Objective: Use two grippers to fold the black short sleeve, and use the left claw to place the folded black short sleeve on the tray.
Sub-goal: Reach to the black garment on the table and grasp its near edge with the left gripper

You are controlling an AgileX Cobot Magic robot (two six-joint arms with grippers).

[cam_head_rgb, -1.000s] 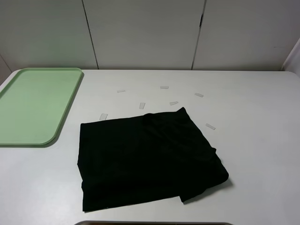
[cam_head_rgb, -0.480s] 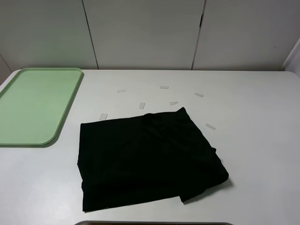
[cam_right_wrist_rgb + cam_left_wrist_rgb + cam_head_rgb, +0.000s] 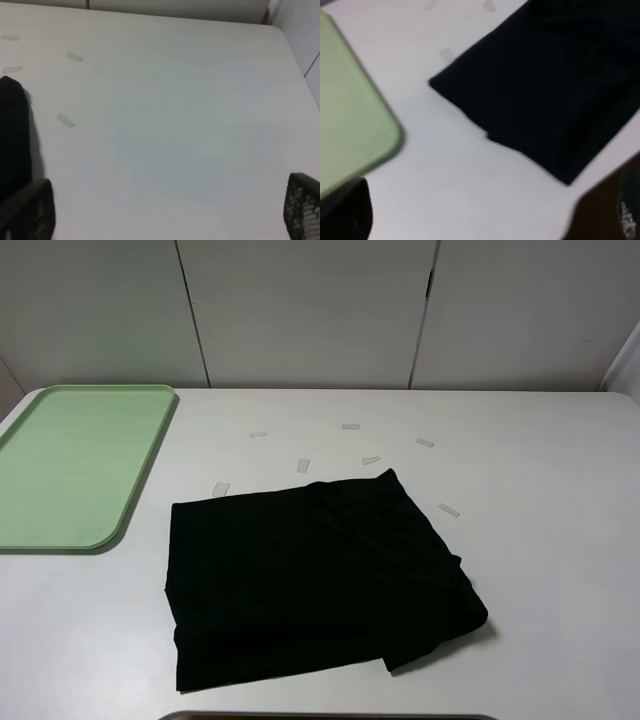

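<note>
The black short sleeve point(image 3: 310, 575) lies folded into a rough rectangle on the white table, near the front middle. The pale green tray point(image 3: 70, 460) sits at the far left with nothing on it. Neither gripper appears in the exterior high view. In the left wrist view, the left claw point(image 3: 480, 212) hangs open above bare table, between a corner of the tray point(image 3: 350, 110) and the edge of the short sleeve point(image 3: 555, 85). My right gripper point(image 3: 162, 210) is open over bare table, to the right of the short sleeve point(image 3: 12, 130).
Several small pale tape strips point(image 3: 449, 510) are stuck to the table behind and to the right of the shirt. White cabinet doors point(image 3: 310, 310) close off the back. A dark edge point(image 3: 330, 717) runs along the front of the table.
</note>
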